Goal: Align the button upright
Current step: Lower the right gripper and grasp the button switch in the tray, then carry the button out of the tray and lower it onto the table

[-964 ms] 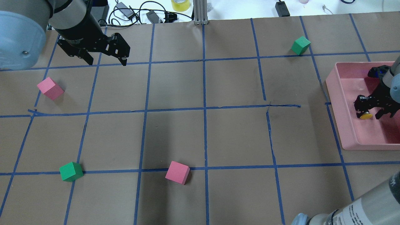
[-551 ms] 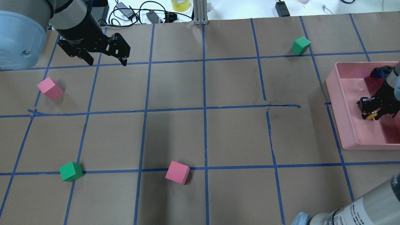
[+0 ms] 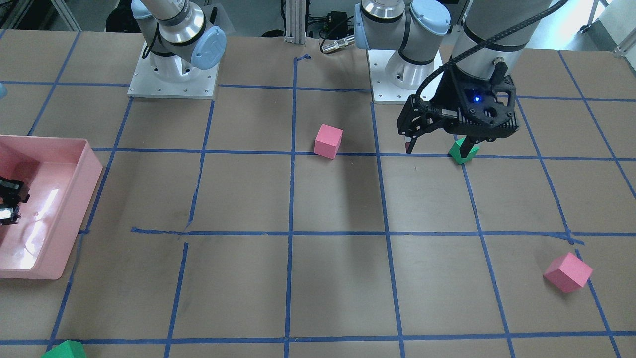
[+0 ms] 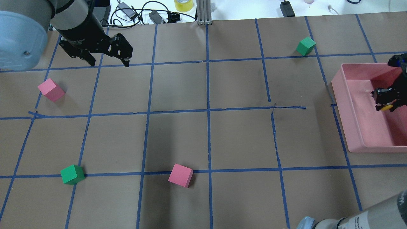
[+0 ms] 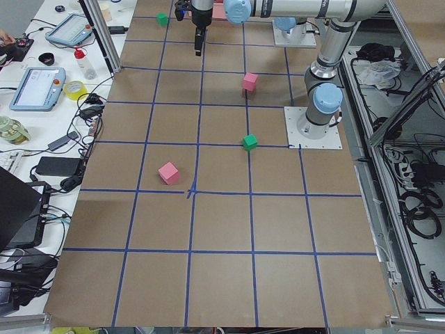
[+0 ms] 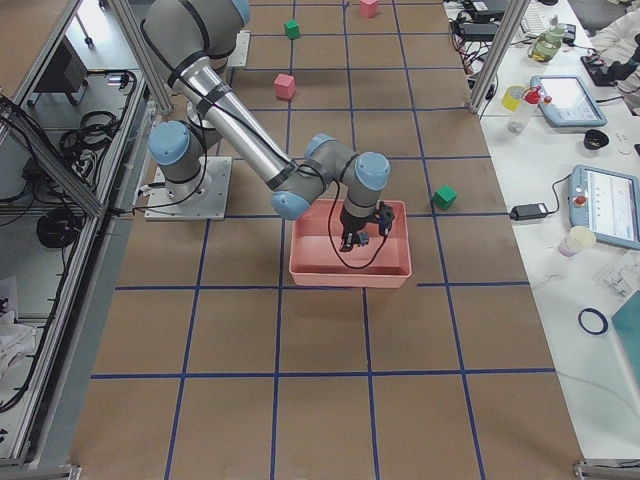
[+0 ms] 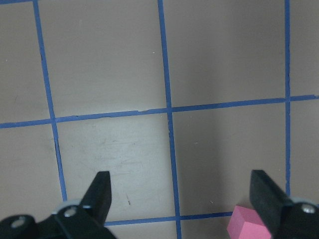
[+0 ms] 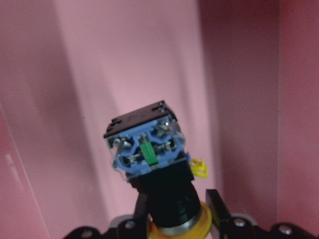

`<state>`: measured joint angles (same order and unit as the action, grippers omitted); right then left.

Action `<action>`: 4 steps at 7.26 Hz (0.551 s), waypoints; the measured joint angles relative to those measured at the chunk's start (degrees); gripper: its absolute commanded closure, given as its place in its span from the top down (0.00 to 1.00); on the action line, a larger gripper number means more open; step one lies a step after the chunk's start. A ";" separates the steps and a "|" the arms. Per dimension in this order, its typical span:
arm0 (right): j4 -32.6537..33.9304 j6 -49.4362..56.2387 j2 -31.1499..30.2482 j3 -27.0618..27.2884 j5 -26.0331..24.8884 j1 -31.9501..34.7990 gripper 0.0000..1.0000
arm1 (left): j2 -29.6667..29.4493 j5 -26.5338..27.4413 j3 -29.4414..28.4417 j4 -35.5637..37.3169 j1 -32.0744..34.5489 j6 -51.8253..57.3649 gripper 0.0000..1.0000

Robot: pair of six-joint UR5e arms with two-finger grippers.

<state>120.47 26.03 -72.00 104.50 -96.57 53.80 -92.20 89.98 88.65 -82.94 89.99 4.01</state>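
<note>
The button (image 8: 147, 149) fills the right wrist view: its blue-and-silver base points away from the camera and its yellow cap sits low between the fingers. My right gripper (image 4: 386, 103) is shut on it, holding it above the floor of the pink tray (image 4: 340, 95). From overhead only the yellow cap (image 4: 387, 108) peeks out under the black fingers. My left gripper (image 4: 109, 63) hangs open and holds nothing over the far left of the table, its two fingers (image 7: 102, 191) spread wide above bare paper.
Two pink cubes (image 4: 51, 90) (image 4: 180, 175) and two green cubes (image 4: 72, 174) (image 4: 306, 46) lie scattered on the brown, blue-taped table. The tray's walls (image 3: 92, 174) close in on the right gripper. Cables and a tape roll lie beyond the far edge.
My right gripper has closed on the button and lifted it straight up inside the tray. The left arm has not moved.
</note>
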 measured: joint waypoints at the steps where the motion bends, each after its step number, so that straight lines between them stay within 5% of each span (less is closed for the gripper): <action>1: -0.27 -0.03 -1.83 -0.28 0.81 0.81 0.00 | -0.01 -0.04 0.00 -0.02 -0.04 0.01 1.00; 4: -4.74 -1.35 -4.45 -6.65 1.67 7.05 0.00 | -0.08 -0.01 -0.09 -0.03 -0.07 -0.05 1.00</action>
<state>115.74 24.68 -76.45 97.86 -94.90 60.85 -92.28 89.97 88.57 -82.97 89.92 3.96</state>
